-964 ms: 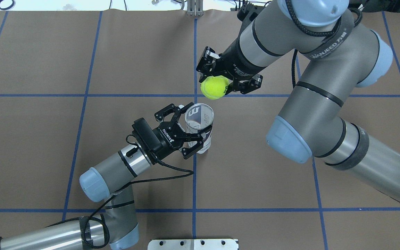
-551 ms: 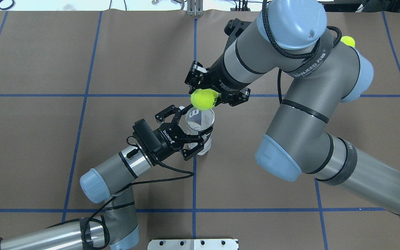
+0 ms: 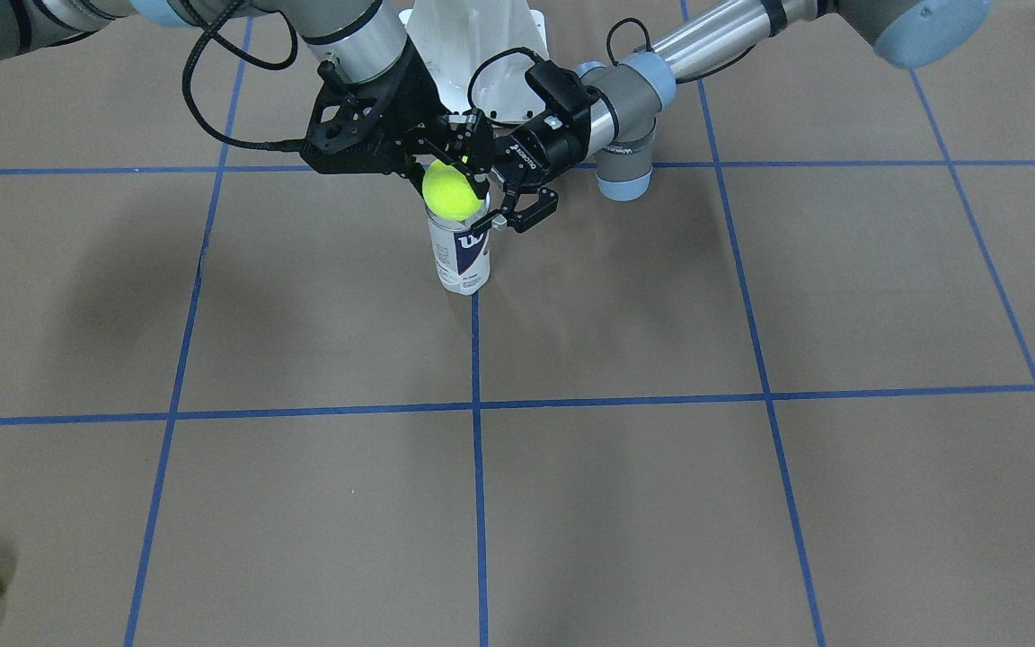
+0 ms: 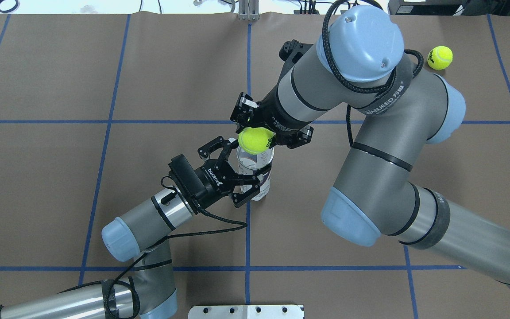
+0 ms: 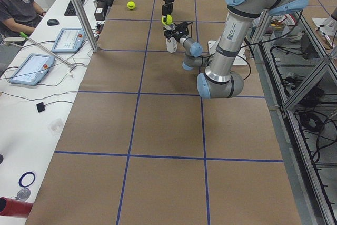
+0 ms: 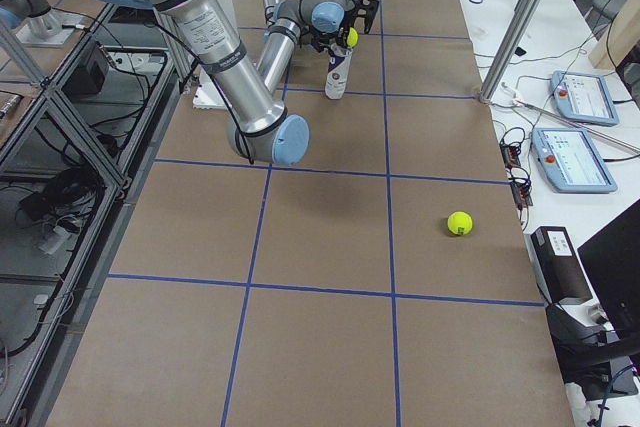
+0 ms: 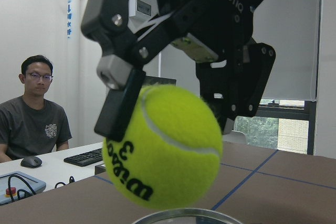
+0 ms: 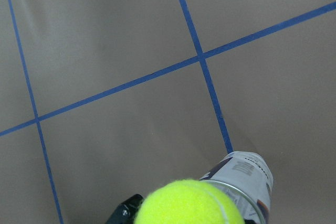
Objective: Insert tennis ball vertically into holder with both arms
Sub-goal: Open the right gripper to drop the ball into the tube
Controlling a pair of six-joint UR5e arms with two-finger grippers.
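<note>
Tape lines (image 4: 109,122) in blue divide the brown desk (image 4: 60,199) into squares. Beyond it, a seated person (image 7: 34,114) and a keyboard (image 7: 86,157) occupy a white side desk (image 7: 52,169).

From 8 o'clock the left end effector (image 4: 245,166), fingers spread wide, clasps the holder (image 4: 264,180). The holder stands upright near desk centre, long axis vertical, open mouth up, base just beside a tape line.

From 1 o'clock the right end effector (image 4: 258,134) is closed on a tennis ball (image 4: 254,140), poised just above the mouth's 12 o'clock rim. A second ball (image 4: 440,57) lies well apart at 2 o'clock.
</note>
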